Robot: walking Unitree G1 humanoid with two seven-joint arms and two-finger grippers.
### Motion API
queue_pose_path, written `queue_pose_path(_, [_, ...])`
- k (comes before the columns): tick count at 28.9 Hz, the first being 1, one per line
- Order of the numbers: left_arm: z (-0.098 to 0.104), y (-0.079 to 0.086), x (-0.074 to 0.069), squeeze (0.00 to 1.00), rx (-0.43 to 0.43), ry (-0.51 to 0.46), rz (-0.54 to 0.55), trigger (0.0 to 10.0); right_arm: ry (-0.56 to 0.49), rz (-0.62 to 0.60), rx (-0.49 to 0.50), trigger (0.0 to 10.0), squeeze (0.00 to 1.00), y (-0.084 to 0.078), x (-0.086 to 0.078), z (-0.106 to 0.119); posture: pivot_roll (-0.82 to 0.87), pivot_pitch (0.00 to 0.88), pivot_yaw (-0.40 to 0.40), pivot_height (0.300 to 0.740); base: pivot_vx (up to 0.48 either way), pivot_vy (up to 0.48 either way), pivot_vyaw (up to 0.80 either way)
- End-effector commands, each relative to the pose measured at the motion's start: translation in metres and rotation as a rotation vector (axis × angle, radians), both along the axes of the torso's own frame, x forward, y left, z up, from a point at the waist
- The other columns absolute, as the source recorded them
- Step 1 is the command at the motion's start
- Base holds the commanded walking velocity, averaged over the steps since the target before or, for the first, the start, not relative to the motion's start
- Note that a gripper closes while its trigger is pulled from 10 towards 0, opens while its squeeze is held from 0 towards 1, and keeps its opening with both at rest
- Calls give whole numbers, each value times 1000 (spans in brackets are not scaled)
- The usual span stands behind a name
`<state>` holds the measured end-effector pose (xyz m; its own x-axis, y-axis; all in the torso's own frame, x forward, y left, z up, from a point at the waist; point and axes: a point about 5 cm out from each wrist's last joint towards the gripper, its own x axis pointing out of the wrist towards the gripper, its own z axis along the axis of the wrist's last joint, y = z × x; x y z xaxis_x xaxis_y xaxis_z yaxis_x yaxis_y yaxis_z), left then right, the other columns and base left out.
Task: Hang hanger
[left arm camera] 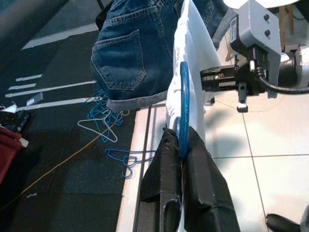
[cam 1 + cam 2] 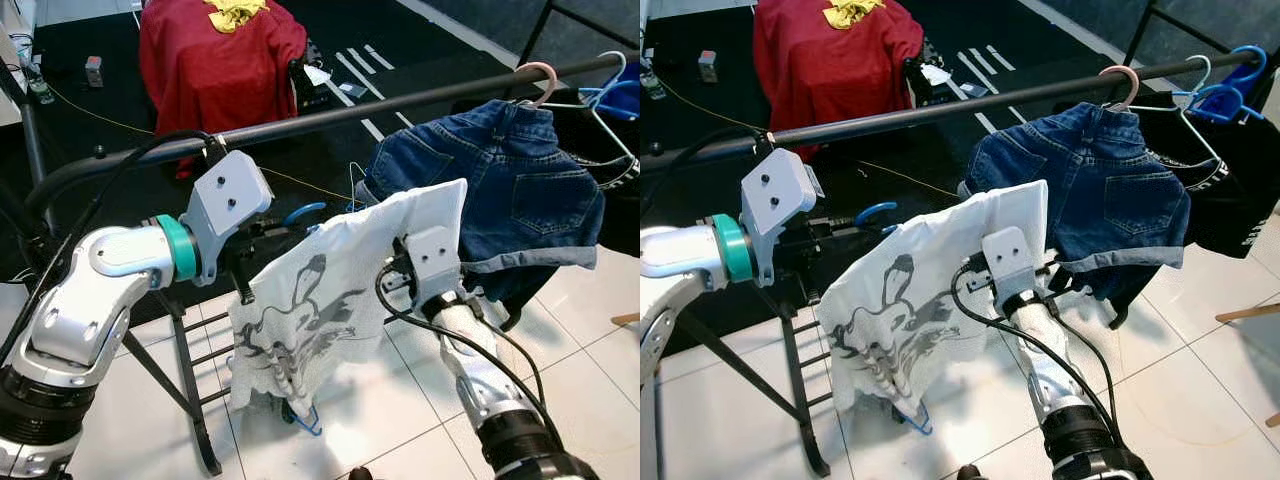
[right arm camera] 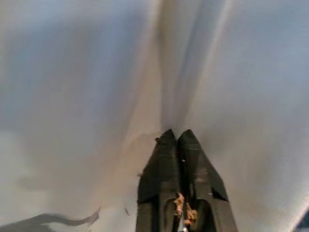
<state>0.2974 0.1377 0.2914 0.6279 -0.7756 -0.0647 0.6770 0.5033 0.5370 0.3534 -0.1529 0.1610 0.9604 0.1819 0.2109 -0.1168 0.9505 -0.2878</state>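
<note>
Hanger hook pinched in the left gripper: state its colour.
Blue plastic hanger hook, clearest in the left wrist view.

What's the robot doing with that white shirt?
The robot is holding a white printed shirt on a blue hanger, just below the black clothes rail. Its left claw is shut on the hanger, and its right claw pinches the shirt cloth. The hanger is not yet on the rail. Denim shorts already hang there on a pink hanger.
</note>
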Motion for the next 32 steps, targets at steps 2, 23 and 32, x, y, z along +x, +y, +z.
queue_pose_path(2, [4,-1,-2,0,-9,-16,-14,10000,52,-18,47,0,0,-6,-6,-14,-72,167,89,740,0,0,0])
queue_pose_path(23, [4,-2,0,0,-20,-14,-2,10000,355,91,-32,0,0,23,-39,-83,-78,179,89,740,0,0,0])
queue_pose_path(32, [3,-3,0,0,-23,-10,-5,10000,387,296,-27,0,0,44,-39,-78,-78,180,90,740,0,0,0])
